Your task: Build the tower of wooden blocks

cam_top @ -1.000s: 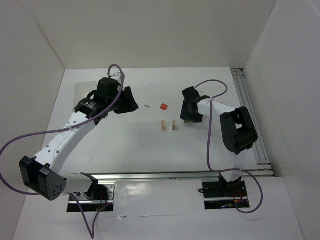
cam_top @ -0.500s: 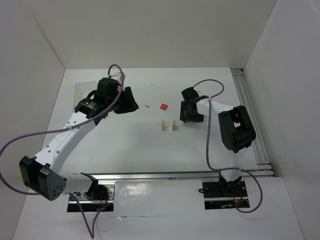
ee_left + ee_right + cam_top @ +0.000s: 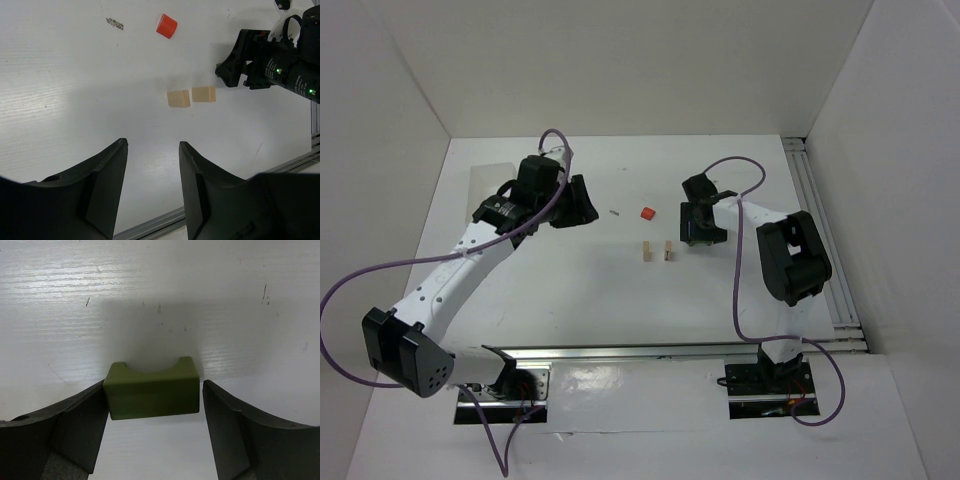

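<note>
**Right wrist view: green block sits between parted fingers**

Right wrist shows the green block (image 3: 151,389) lying on the table (image 3: 160,300), its arched notch facing the top of the picture. The right gripper (image 3: 155,397) straddles it with jaws apart. The left finger meets the block's edge, and a thin strip of table shows before the right finger, so nothing is clamped.

From the top, a tan block (image 3: 646,252) and a second tan block (image 3: 668,250) stand side by side near mid-table, with a small gap between them. The right gripper is just to their right, and the green block is hidden under it in that view. The red piece (image 3: 647,213) lies alone beyond the tan pair, with a grey scrap (image 3: 614,212) to its left.

The left gripper (image 3: 152,150) hovers well left of the blocks, its jaws spread and empty.
</note>
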Tool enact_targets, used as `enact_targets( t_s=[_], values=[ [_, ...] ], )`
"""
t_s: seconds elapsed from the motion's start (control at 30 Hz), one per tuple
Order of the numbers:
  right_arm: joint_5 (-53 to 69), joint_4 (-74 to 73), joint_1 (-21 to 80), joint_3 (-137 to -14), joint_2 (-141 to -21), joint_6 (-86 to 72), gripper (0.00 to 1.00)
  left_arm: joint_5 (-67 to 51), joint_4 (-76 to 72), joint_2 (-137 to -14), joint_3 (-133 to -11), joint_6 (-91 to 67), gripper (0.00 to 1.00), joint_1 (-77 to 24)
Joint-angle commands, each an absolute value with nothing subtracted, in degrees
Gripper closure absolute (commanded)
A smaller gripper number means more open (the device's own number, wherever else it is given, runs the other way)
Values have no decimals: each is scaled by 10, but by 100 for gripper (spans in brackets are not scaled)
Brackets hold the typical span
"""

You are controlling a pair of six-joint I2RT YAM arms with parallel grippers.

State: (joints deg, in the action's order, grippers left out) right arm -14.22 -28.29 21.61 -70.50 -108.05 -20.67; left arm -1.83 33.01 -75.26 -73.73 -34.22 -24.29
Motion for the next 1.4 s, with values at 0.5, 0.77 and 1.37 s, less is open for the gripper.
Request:
enact_targets(
  t_s=[0.5, 0.77, 1.37],
  values=[
    [-171, -258, 236, -726, -1044, -204, 26, -28, 324, -760, -747, -323, 43, -245],
    [-171, -258, 236, -726, -1044, -210, 26, -28, 324, -760, -747, -323, 43, -245],
    [-165, -252, 230, -726, -1039, -226, 44, -33, 324, -760, -747, -317, 43, -245]
  ],
)
